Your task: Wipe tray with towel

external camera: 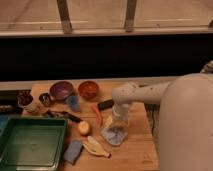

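Observation:
A green tray (30, 146) sits at the front left of the wooden table. A light blue towel (114, 135) lies crumpled on the table at the front middle. My gripper (119, 123) hangs from the white arm straight above the towel, close to it or touching it. The tray holds nothing that I can see.
On the table are a purple bowl (62, 90), an orange bowl (88, 89), a blue cup (73, 103), a carrot (96, 114), an apple (83, 128), a banana (96, 147), a blue sponge (73, 151), a small jar (26, 101) and a black-handled utensil (67, 116). The robot's white body (187, 130) fills the right.

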Controlling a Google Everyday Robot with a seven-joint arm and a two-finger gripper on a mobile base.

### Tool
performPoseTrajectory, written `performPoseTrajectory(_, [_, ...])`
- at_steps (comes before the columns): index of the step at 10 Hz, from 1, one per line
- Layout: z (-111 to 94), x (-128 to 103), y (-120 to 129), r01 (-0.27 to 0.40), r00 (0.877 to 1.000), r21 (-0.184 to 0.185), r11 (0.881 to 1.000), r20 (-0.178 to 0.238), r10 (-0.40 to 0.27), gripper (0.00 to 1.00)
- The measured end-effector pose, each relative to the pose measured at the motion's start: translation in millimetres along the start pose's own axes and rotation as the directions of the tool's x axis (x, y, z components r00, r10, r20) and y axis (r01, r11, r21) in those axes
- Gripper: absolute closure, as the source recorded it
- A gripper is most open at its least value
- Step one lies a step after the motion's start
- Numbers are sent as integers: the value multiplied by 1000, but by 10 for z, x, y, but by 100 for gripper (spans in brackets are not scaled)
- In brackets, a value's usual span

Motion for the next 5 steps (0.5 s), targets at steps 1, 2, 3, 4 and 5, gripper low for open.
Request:
performPoseTrajectory(1, [28,32,0,-6,1000,-8,1000,-9,6,32])
performPoseTrajectory(2, [55,65,-11,-9,1000,-9,1000,-16,9,39])
performPoseTrajectory(3, [92,97,-18,-16,1000,-7,1000,-25,16,50])
performPoseTrajectory(4, [128,117,-12,-20,999,-7,1000,-33,19,59])
performPoseTrajectory(5, [159,134,-6,-22,999,-6,1000,-40,22,69])
